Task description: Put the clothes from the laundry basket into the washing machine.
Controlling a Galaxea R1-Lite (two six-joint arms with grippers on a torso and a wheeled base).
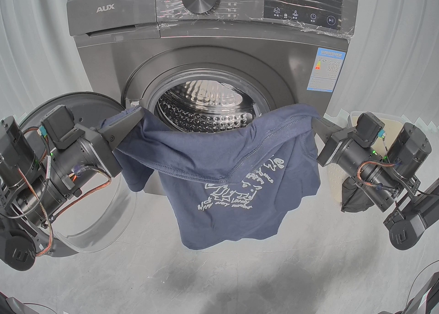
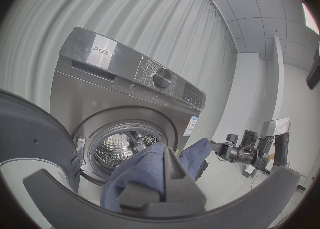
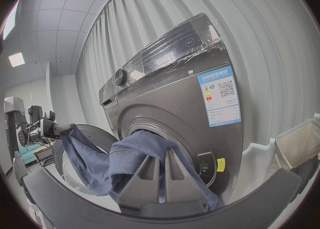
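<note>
Shirt hangs stretched between left gripper and right gripper; both pinch it.

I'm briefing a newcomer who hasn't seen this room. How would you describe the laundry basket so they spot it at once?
Find the grey front-loading washing machine with its round door open. On the floor at its side, to the robot's right, stands the laundry basket. Its cream, perforated plastic walls set it apart from the dark metal machine.
</note>
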